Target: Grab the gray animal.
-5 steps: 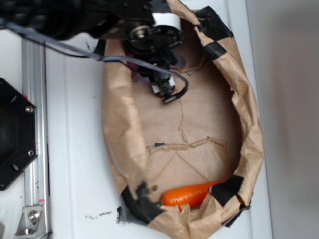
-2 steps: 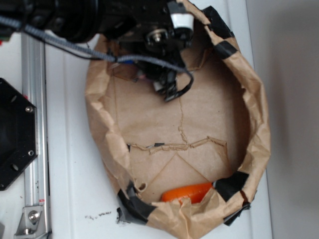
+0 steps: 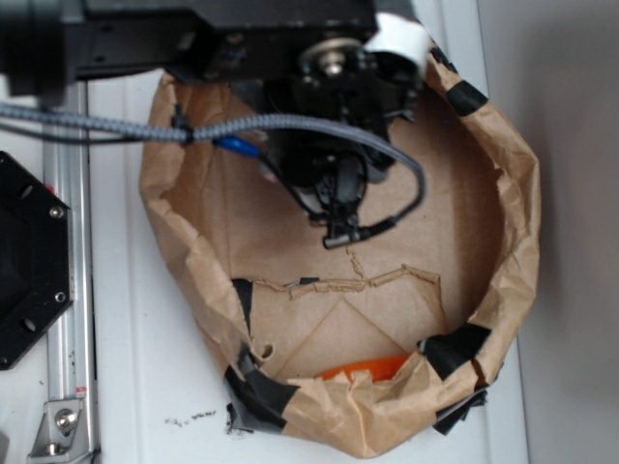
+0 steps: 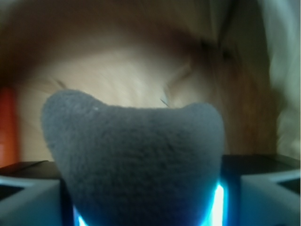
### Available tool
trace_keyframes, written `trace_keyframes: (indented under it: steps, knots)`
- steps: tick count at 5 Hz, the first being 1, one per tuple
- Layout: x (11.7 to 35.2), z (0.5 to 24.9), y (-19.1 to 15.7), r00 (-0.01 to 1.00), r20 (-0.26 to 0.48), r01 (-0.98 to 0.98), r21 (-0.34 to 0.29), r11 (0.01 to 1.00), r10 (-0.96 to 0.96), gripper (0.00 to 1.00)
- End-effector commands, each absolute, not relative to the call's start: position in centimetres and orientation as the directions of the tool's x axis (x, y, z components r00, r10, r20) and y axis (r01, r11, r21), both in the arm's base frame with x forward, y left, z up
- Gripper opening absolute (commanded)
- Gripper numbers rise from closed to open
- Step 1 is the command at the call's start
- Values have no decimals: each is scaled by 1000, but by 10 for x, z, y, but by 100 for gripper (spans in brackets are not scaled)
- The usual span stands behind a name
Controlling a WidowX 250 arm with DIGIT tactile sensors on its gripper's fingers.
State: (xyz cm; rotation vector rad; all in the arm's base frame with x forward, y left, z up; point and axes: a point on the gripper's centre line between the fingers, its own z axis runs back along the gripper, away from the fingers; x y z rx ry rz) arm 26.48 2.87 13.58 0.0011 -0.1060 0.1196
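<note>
The gray animal (image 4: pixel 134 160), a soft felt-like plush, fills the lower middle of the wrist view. It sits squeezed between my two fingers (image 4: pixel 28 197), and my gripper (image 4: pixel 146 200) is shut on it. In the exterior view my gripper (image 3: pixel 334 205) hangs over the middle of the brown paper bag (image 3: pixel 189 256). The arm and wrist hide the plush there.
An orange carrot-shaped object (image 3: pixel 372 368) lies at the bag's near wall, half hidden by the crumpled rim; it shows as an orange strip (image 4: pixel 7 127) in the wrist view. Black tape patches (image 3: pixel 455 350) mark the rim. A black base (image 3: pixel 29 261) and a metal rail (image 3: pixel 68 367) stand left.
The arm has come toward the bag's middle and looms larger in the exterior view. The bag's walls have shifted outward and its near rim now covers more of the carrot.
</note>
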Motion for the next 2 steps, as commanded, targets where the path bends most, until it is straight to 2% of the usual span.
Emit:
trace_keyframes:
  steps: [1, 2]
  knots:
    - [266, 170, 27, 982, 186, -29, 1, 1000, 28, 0]
    - [261, 168, 31, 987, 156, -37, -12, 999, 39, 0]
